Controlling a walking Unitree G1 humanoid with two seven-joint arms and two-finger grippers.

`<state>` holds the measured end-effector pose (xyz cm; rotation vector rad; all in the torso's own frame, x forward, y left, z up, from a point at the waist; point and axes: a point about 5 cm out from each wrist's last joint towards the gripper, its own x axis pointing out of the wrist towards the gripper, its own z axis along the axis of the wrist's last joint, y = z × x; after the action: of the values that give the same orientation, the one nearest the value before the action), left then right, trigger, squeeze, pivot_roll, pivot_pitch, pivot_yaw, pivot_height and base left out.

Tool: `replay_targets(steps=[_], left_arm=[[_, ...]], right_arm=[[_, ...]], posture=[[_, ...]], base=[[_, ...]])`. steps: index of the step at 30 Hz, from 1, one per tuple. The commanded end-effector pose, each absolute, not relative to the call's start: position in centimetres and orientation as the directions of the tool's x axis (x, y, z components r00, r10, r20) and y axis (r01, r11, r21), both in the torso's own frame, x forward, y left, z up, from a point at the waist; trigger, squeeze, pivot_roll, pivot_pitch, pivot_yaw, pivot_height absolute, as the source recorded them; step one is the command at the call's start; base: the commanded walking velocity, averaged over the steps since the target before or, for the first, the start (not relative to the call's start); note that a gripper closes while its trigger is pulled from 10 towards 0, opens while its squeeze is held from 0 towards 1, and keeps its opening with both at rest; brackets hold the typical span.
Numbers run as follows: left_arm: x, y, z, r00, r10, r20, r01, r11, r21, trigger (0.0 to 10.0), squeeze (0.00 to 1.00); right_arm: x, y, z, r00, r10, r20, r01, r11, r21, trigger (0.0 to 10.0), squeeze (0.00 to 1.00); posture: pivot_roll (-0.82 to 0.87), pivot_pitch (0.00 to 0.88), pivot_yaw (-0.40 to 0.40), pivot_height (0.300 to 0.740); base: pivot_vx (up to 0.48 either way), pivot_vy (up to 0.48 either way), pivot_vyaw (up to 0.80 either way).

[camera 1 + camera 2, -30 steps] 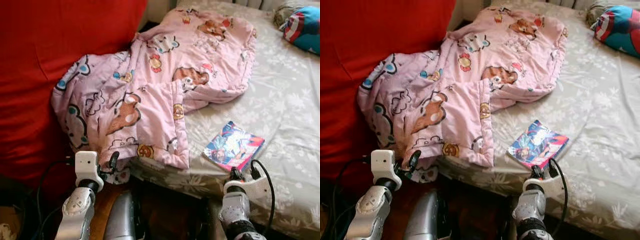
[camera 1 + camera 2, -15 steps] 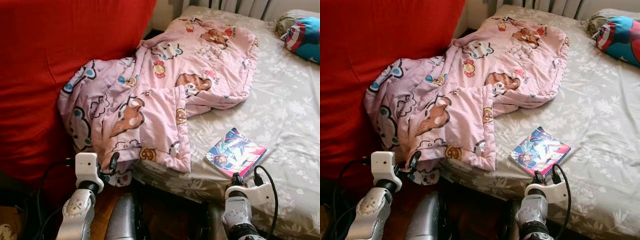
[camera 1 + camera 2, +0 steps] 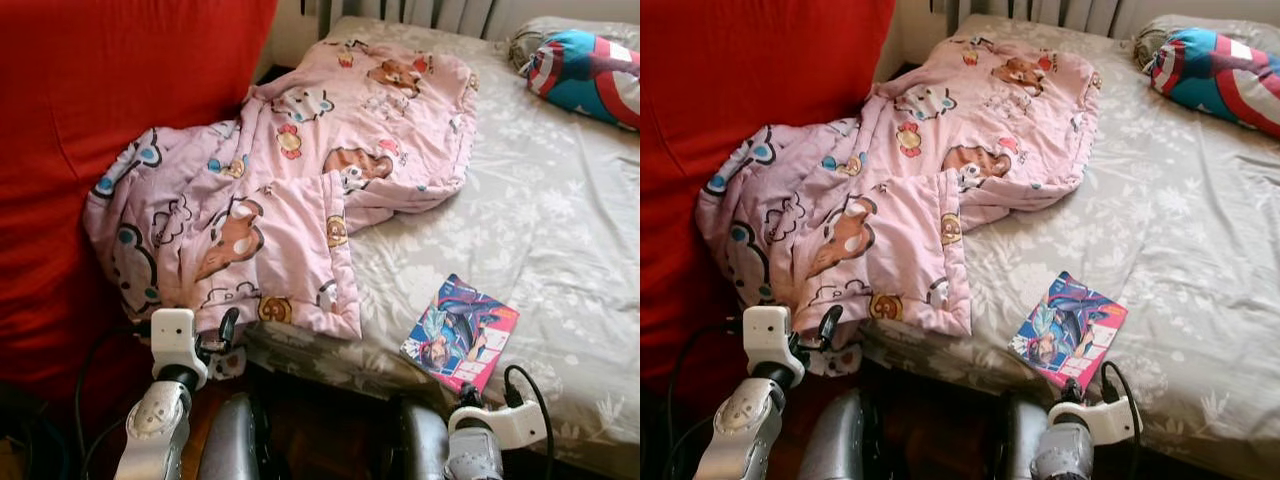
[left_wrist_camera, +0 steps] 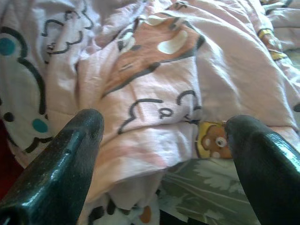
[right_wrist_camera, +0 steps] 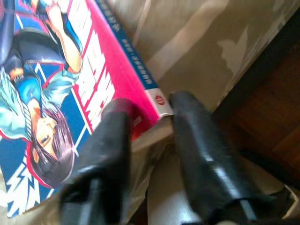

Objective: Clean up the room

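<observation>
A pink cartoon-print blanket (image 3: pixel 290 190) lies crumpled across the bed's left side and hangs over the near edge against a red cover (image 3: pixel 90 120). A colourful comic book (image 3: pixel 460 335) lies flat on the grey floral sheet (image 3: pixel 560 230), close to the near edge. My left gripper (image 4: pixel 164 154) is open, with its fingers (image 3: pixel 228 325) just below the blanket's hanging hem. My right gripper (image 5: pixel 154 105) is open a little. Its fingertips (image 5: pixel 185 101) sit at the book's near corner (image 5: pixel 157 101), where the sheet drops off the bed.
A blue, red and white shield-print pillow (image 3: pixel 590 75) lies at the bed's far right. Beyond the bed's head hangs a grey curtain. Below the bed's near edge are dark wooden floor and my own silver legs (image 3: pixel 235 445).
The whole picture has shifted, so the camera has moved. The right gripper now sits lower in the picture, and the book lies nearer the bed's edge, close to its fingertips. The left gripper keeps its place.
</observation>
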<state>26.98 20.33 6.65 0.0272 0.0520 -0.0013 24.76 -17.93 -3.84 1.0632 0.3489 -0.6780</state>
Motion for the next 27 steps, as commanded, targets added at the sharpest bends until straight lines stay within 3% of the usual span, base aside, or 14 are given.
replay_targets(steps=[1,13,23,26,27], left_arm=[[26.7,20.4,6.2,0.997,-0.002,-0.071,0.005,0.999,0.045,10.0,0.00],[26.6,20.4,6.0,0.997,-0.007,-0.075,0.011,0.998,0.064,10.0,0.00],[26.6,20.4,5.9,0.997,-0.006,-0.079,0.011,0.998,0.069,10.0,0.00],[26.7,20.3,5.9,0.997,-0.006,-0.080,0.012,0.998,0.069,10.0,0.00],[26.7,20.3,5.9,0.997,-0.006,-0.080,0.012,0.998,0.069,10.0,0.00]], right_arm=[[24.9,-17.8,-3.7,0.759,-0.338,-0.557,0.649,0.331,0.685,0.0,0.00],[25.2,-17.8,-3.4,0.781,-0.333,-0.529,0.624,0.361,0.694,0.0,0.00],[26.2,-17.7,-2.2,0.849,-0.307,-0.431,0.529,0.519,0.672,0.0,0.00],[26.6,-17.4,-1.9,0.865,-0.289,-0.409,0.501,0.521,0.691,0.0,0.00],[26.6,-17.4,-1.9,0.864,-0.290,-0.412,0.504,0.513,0.695,4.9,0.00]], posture=[[0.03,0.151,-0.044,0.580],[0.03,0.155,-0.043,0.580],[0.03,0.151,-0.042,0.580],[0.03,0.151,-0.043,0.580],[0.03,0.151,-0.043,0.580]], base=[[0.000,0.000,0.00],[0.000,0.000,0.00],[0.000,0.000,0.00],[0.000,0.000,0.00],[0.000,0.000,0.00]])
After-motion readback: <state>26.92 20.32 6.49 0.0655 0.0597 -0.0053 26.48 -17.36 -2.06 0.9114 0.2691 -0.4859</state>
